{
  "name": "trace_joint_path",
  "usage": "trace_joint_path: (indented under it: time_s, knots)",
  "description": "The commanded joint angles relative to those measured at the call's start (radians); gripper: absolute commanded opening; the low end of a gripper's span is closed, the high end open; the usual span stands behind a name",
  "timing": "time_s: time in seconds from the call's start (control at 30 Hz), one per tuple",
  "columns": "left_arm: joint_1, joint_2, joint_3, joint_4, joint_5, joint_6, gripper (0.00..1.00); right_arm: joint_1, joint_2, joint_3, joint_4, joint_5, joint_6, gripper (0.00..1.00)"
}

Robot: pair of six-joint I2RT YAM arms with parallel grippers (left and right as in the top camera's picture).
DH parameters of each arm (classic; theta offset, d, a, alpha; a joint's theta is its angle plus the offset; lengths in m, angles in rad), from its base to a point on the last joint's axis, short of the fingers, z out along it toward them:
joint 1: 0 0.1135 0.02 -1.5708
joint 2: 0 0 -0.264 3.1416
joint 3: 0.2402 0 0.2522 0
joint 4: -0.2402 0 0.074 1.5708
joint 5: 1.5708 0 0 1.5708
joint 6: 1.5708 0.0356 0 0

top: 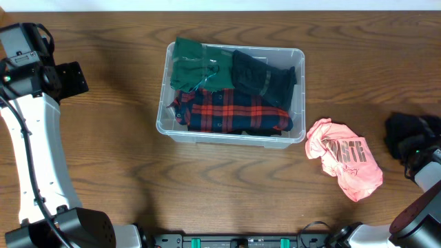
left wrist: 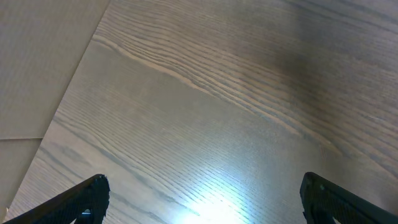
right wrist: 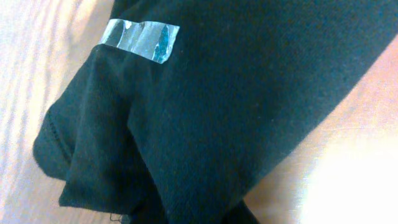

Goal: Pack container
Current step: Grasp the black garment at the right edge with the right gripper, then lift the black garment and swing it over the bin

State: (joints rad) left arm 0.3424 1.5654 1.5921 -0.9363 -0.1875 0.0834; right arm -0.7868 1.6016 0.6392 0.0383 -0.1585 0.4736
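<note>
Three pieces inside: green garment [top: 193,65], black garment [top: 265,79] and red plaid shirt [top: 231,110], filling the container [top: 231,138], set mid-table toward the far edge.
Two pieces outside: pink shirt [top: 344,157] just beside the container's right front corner; black cloth [top: 406,134] further right, near the edge of the table [top: 103,172].
Container handling: probably light even when loaded, stiff at the thick rim, slick on the clear walls (likely to skid on the wood if nudged); best taken by the rim on a short side, or braced rather than lifted.
Cloth handling: soft and limp, sure to droop and trail; best pinched at a bunched fold, not on a flat spread.
Left gripper [left wrist: 208,196]: spread wide, nothing held, over bare wood well left of the container.
Right gripper [top: 418,153]: right over the black cloth; clenched on the cloth.
Hard to make out: shiny tape strip [right wrist: 140,39] on the black cloth, purpose unclear; container's base buried under clothes; black cloth partly covered by the arm in the overhead view.
</note>
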Motion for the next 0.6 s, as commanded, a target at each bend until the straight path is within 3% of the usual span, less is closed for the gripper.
trace_joint_path:
  time_s: [0.0, 0.27, 0.57]
  knots:
    - [0.002, 0.003, -0.005, -0.003, -0.008, 0.010, 0.98, 0.009, 0.002, 0.024, -0.011, -0.192, -0.034, 0.01]
    - [0.002, 0.003, -0.005, -0.003, -0.008, 0.010, 0.98, 0.117, -0.184, 0.164, -0.021, -0.605, -0.043, 0.01]
    - [0.002, 0.003, -0.005, -0.003, -0.008, 0.010, 0.98, 0.446, -0.423, 0.239, -0.045, -0.628, 0.019, 0.01]
